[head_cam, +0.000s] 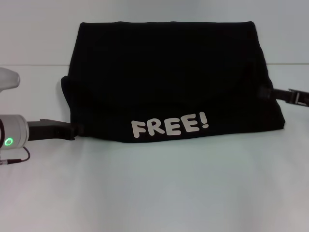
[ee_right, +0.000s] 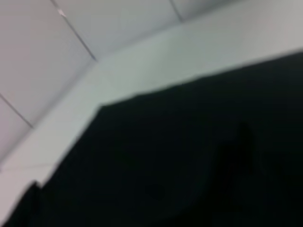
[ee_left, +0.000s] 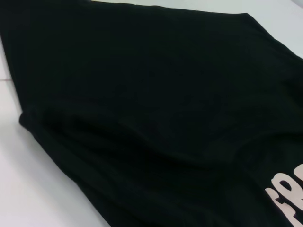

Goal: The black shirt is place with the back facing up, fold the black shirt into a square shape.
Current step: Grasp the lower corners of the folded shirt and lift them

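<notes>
White table (head_cam: 154, 193): matte black shirt (head_cam: 169, 77) folded rectangular.

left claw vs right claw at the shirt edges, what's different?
The left claw sits at the black shirt's near left corner, low in the head view; the right claw hovers over the right edge higher, farther back. More of the left arm shows, with a green light; the right shows little. Only the left tips disappear into the fabric.

1. Left gripper (head_cam: 76, 130): fingertips hidden under the black shirt (head_cam: 169, 77) at its left edge.
2. Right gripper (head_cam: 270, 93): tips hovering above the shirt's right edge; arm cut off.
3. White print (ee_left: 289, 197) cut off in left wrist view.
</notes>
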